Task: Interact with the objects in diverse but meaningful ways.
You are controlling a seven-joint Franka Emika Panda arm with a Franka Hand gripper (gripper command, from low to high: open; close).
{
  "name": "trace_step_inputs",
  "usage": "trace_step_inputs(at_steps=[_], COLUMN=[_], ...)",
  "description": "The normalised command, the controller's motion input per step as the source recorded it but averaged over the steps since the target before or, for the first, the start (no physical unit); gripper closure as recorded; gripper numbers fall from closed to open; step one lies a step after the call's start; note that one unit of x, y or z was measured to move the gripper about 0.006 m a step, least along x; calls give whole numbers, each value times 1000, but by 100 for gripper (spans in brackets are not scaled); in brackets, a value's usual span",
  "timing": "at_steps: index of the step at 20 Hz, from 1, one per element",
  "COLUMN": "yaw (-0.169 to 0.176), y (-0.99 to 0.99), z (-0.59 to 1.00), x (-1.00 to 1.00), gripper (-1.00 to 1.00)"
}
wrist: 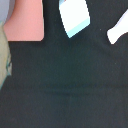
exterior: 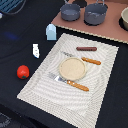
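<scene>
In the exterior view a round red tomato (exterior: 22, 72) lies on the dark table at the left. A little white bottle-like piece (exterior: 36, 50) stands behind it, and a pale-blue-and-white milk carton (exterior: 51, 31) stands further back. A dark brown sausage (exterior: 86, 48) lies at the far edge of the striped placemat (exterior: 40, 85). The wrist view looks down on the dark table and shows the milk carton (wrist: 75, 16) and the white bottle-like piece (wrist: 119, 29). The gripper shows only at the left edge of the wrist view.
A tan round plate (exterior: 73, 68) sits mid-placemat with orange-handled cutlery (exterior: 91, 61) beside it, another piece (exterior: 75, 84) in front. Two grey pots (exterior: 70, 11) (exterior: 95, 13) stand on a pink board (exterior: 85, 27), which also shows in the wrist view (wrist: 24, 21).
</scene>
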Motion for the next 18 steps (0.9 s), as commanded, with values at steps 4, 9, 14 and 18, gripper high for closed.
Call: trace_step_inputs(at_steps=[4,9,14,18], yaw=[5,0,62,140], y=[-21,-162,-134,-176], z=[-258,-502,-614,-528], x=[101,163,51,-67], gripper=[-100,-100,-100,-100])
